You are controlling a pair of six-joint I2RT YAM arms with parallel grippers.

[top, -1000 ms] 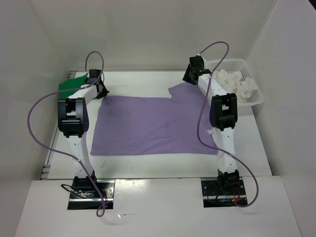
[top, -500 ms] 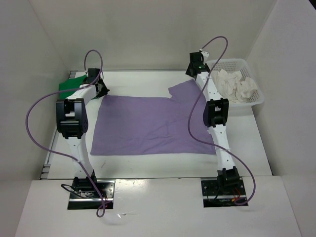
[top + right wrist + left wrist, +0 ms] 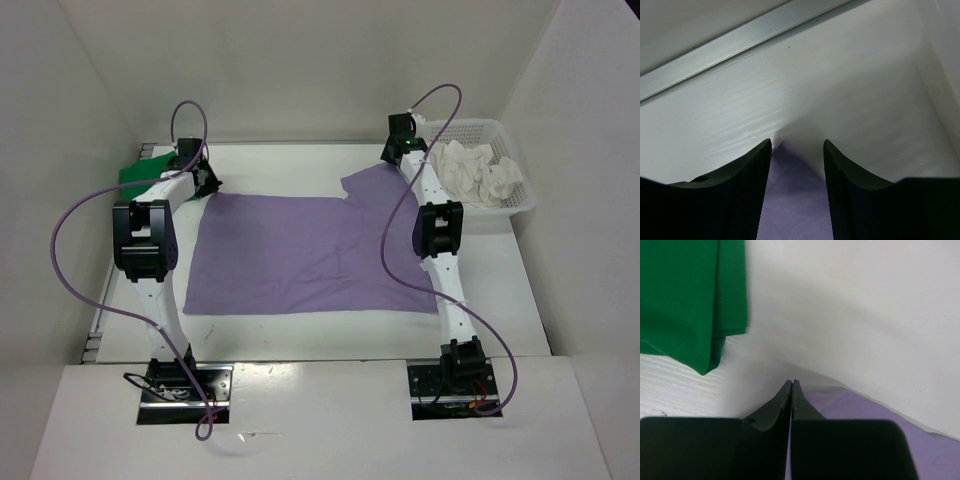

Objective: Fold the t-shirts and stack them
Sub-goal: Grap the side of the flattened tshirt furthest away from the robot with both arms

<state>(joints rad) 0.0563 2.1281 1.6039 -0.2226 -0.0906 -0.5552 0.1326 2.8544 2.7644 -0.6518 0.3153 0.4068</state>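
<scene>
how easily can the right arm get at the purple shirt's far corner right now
Likely yes: the right gripper stands open right over the corner of the purple shirt, which shows between its jaws with nothing in between.

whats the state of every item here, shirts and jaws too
purple shirt, spread flat on the table, folded in half lengthwise
green shirt, folded, at the table's far left corner
white shirt, crumpled in the basket
left jaws, shut at the purple shirt's far left corner; cannot tell if they pinch it
right jaws, open at the purple shirt's far right tip
</scene>
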